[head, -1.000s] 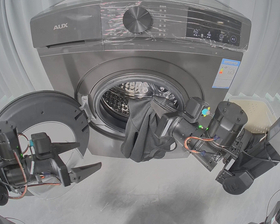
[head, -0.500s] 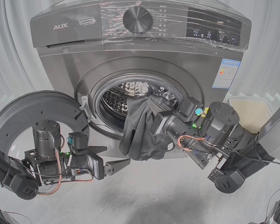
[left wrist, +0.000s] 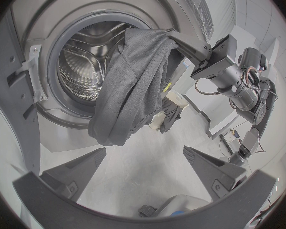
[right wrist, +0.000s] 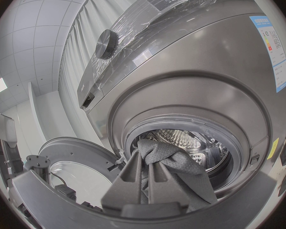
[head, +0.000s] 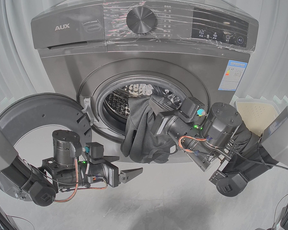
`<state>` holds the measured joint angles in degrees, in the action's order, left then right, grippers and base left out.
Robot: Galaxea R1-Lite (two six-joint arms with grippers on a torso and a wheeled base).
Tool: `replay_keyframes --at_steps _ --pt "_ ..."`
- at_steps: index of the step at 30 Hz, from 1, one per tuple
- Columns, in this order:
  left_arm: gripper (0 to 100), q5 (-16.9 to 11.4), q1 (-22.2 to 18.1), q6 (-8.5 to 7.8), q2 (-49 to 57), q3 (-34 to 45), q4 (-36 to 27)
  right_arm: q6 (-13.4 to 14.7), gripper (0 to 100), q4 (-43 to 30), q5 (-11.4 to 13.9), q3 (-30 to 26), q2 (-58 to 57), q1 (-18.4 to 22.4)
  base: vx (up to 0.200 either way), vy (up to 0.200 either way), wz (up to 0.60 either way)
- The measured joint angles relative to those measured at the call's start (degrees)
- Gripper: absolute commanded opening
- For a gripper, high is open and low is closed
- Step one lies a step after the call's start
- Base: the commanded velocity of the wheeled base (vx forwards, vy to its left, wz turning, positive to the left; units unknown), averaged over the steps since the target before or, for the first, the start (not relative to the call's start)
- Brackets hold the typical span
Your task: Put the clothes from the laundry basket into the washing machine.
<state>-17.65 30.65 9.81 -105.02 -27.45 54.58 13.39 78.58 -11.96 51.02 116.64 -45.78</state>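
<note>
A dark grey garment hangs out over the lower rim of the washing machine drum opening, its upper part just inside the mouth. My right gripper is shut on the garment's top edge at the right side of the opening. The cloth droops below the door ring. My left gripper is open and empty, low above the floor, below and left of the hanging cloth. The white laundry basket stands right of the machine, with another dark cloth draped over its edge.
The round washer door stands swung open to the left, close behind my left arm. Grey floor lies in front of the machine. White curtains hang behind it on both sides.
My left arm has swung right and forward, bringing its open gripper under the garment's left side. The right gripper has barely moved and still holds the garment at the opening.
</note>
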Motion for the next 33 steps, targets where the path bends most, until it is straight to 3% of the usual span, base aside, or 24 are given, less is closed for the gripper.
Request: replay_keyframes --at_steps 8,22,25,29,33 --pt "100 0.13 1.4 2.94 -5.73 -0.62 4.6 0.02 0 0.79 0.0 -0.06 0.21 -0.13 0.0 0.0 0.0" --pt "100 1.05 1.27 4.46 -15.35 -2.86 13.19 0.0 0 1.72 -0.05 -0.15 0.89 -0.52 0.0 0.0 0.0" --pt "100 1.82 1.16 5.05 -17.44 -3.69 15.79 -0.12 0 2.24 -0.07 -0.15 1.22 -0.66 0.0 0.0 0.0" --pt "100 3.04 1.1 7.05 -19.96 -5.1 18.88 -0.17 0 2.38 -0.07 -0.13 1.55 -0.74 0.0 0.0 0.0" --pt "100 4.6 0.83 7.62 -22.19 -6.56 21.15 -0.22 0 2.41 -0.09 -0.13 1.69 -0.77 0.0 0.0 0.0"
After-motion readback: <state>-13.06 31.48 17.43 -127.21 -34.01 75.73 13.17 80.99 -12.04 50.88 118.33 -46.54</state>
